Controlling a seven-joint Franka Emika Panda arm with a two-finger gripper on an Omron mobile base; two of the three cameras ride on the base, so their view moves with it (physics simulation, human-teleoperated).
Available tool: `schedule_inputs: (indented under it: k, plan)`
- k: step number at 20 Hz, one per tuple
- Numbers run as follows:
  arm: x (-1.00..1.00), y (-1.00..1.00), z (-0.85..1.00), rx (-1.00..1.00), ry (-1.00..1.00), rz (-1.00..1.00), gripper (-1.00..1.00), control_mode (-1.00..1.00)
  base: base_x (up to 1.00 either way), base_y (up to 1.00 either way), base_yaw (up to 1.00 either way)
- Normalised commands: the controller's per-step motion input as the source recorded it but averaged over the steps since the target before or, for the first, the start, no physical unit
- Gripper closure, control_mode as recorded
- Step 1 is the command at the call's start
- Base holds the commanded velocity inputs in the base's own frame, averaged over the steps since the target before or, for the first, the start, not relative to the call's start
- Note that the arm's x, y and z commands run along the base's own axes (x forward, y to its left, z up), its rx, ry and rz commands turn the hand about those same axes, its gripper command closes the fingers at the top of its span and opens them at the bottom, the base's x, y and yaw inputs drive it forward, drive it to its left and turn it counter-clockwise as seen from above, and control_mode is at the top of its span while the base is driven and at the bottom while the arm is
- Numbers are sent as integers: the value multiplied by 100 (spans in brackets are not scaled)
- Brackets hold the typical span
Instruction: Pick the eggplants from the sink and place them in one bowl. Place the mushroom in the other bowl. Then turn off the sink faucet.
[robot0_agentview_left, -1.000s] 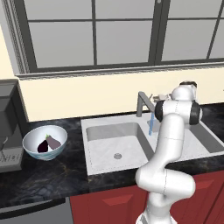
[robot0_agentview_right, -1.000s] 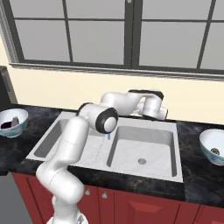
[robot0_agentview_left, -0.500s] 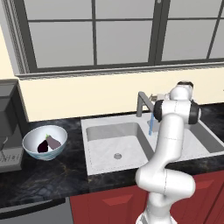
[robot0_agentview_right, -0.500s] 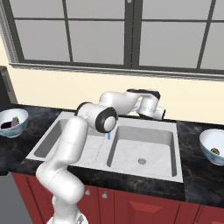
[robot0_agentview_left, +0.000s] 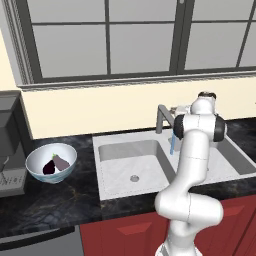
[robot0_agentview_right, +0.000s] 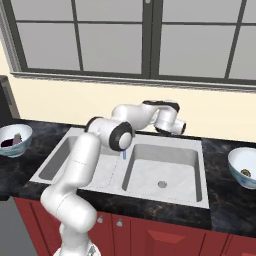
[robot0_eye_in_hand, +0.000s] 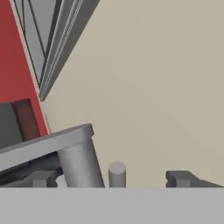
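In the hand view my gripper (robot0_eye_in_hand: 111, 179) is open, one fingertip (robot0_eye_in_hand: 38, 179) on each side of the grey sink faucet (robot0_eye_in_hand: 78, 159) and its thin lever handle (robot0_eye_in_hand: 117, 173). The left base view shows the gripper (robot0_agentview_left: 179, 109) just right of the faucet (robot0_agentview_left: 161, 118), with a blue water stream (robot0_agentview_left: 172, 144) falling into the sink (robot0_agentview_left: 125, 150). Both eggplants (robot0_agentview_left: 55, 164) lie in the left bowl (robot0_agentview_left: 35, 167). The mushroom (robot0_agentview_right: 245, 173) sits in the right bowl (robot0_agentview_right: 235, 165). In the right base view the gripper (robot0_agentview_right: 174, 129) hangs over the sink's back edge.
A dark appliance (robot0_agentview_left: 10, 150) stands on the black counter left of the eggplant bowl. The cream wall and window sill (robot0_agentview_left: 130, 82) rise close behind the faucet. My own elbow (robot0_agentview_right: 120, 136) hangs over the divider between the basins.
The hand has edged slightly closer to the faucet. Water keeps running, and both bowls are as before.
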Motion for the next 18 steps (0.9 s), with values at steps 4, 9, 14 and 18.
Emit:
schedule_inputs:
  k: [4,9,14,18]
  plan:
    - [53,11,-2,0,5,0,-100,-100,0,0,0]
    - [60,58,0,1,19,28,-100,-100,0,0,0]
    - [64,78,-9,5,16,51,-100,-100,0,0,0]
    - [24,92,-39,11,-2,60,-100,-100,0,0,0]
